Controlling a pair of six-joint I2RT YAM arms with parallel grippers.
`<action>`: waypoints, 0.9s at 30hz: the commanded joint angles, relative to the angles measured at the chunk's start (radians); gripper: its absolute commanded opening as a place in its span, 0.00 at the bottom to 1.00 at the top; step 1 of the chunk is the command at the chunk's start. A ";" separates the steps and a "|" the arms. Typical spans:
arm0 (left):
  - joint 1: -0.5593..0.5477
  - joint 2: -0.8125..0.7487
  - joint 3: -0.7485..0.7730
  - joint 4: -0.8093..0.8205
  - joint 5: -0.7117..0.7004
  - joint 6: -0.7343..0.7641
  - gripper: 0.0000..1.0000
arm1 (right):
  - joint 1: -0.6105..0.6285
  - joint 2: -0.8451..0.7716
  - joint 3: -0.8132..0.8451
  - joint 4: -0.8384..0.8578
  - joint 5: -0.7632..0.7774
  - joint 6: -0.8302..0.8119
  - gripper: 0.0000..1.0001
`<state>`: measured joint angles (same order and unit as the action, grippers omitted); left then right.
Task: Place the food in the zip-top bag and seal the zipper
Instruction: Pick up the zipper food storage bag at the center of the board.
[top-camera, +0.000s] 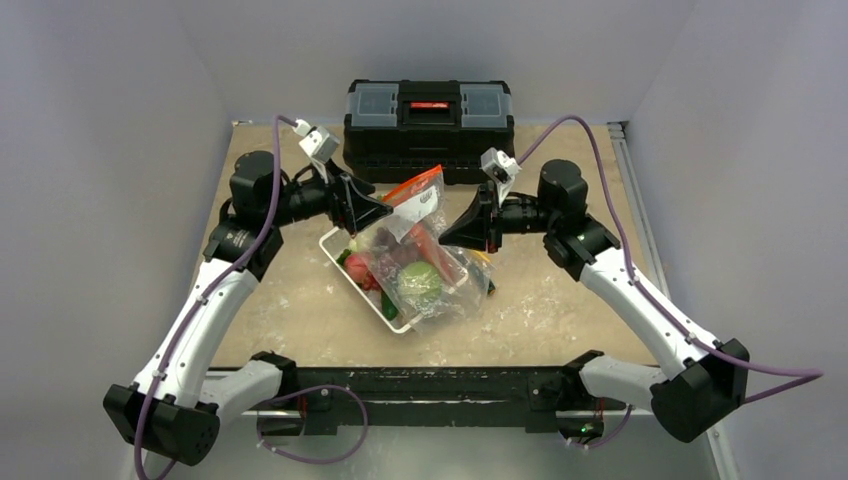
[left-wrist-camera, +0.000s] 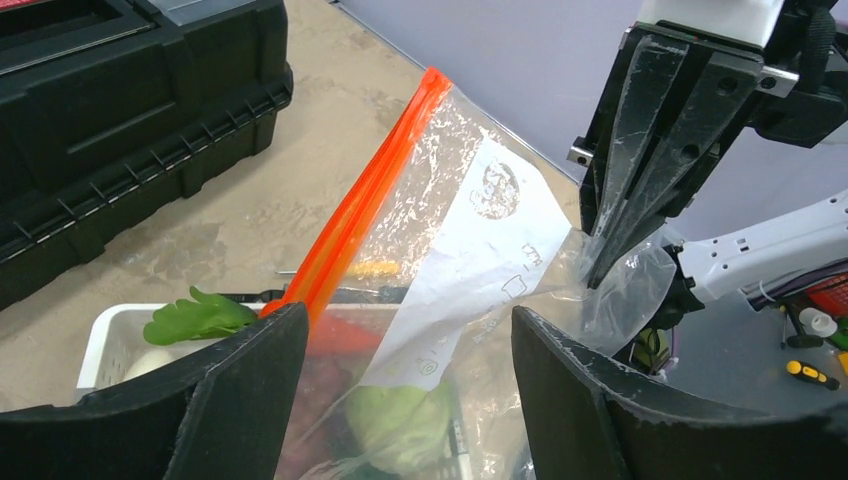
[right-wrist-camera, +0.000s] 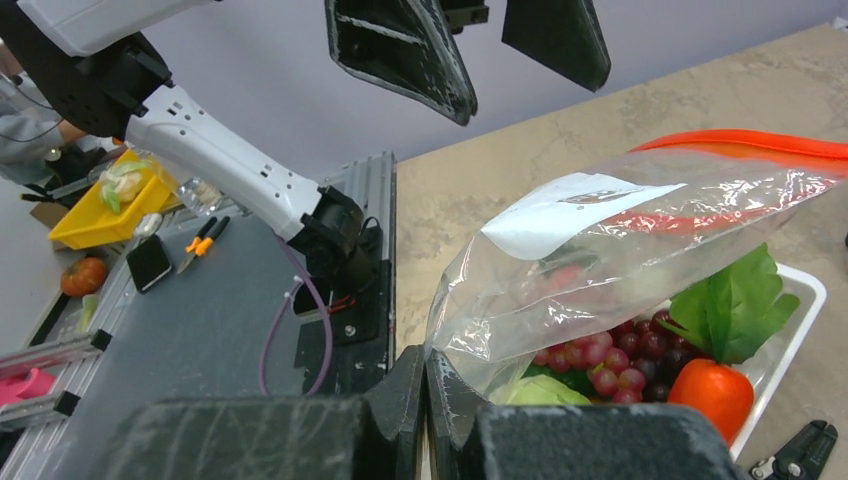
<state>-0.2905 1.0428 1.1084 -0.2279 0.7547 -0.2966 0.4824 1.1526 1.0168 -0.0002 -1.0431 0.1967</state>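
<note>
The zip-top bag (top-camera: 425, 262) sits in the middle of the table (top-camera: 560, 310), in front of the black toolbox (top-camera: 428, 115), draped over the white basket (top-camera: 398, 322) with its mouth end raised. The right gripper (left-wrist-camera: 592, 268) is pressed together on a fold of the bag's clear side, while the left gripper (left-wrist-camera: 405, 335) stands spread, empty and short of the bag. Pale green cabbage (left-wrist-camera: 398, 420) and dark red grapes (right-wrist-camera: 610, 360) show through the plastic, and the orange-red zipper (left-wrist-camera: 360, 215) runs along the raised edge.
</note>
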 joint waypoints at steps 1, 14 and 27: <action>-0.003 0.007 0.019 0.019 0.010 -0.008 0.73 | 0.018 -0.007 0.070 -0.017 -0.009 -0.024 0.00; -0.052 0.076 0.033 0.019 0.083 -0.004 0.59 | 0.068 -0.006 0.086 -0.070 0.038 -0.059 0.00; -0.074 0.082 0.040 0.011 0.117 0.008 0.18 | 0.074 0.001 0.126 -0.159 0.065 -0.112 0.00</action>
<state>-0.3565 1.1263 1.1088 -0.2340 0.8371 -0.2951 0.5499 1.1584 1.0866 -0.1162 -1.0061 0.1322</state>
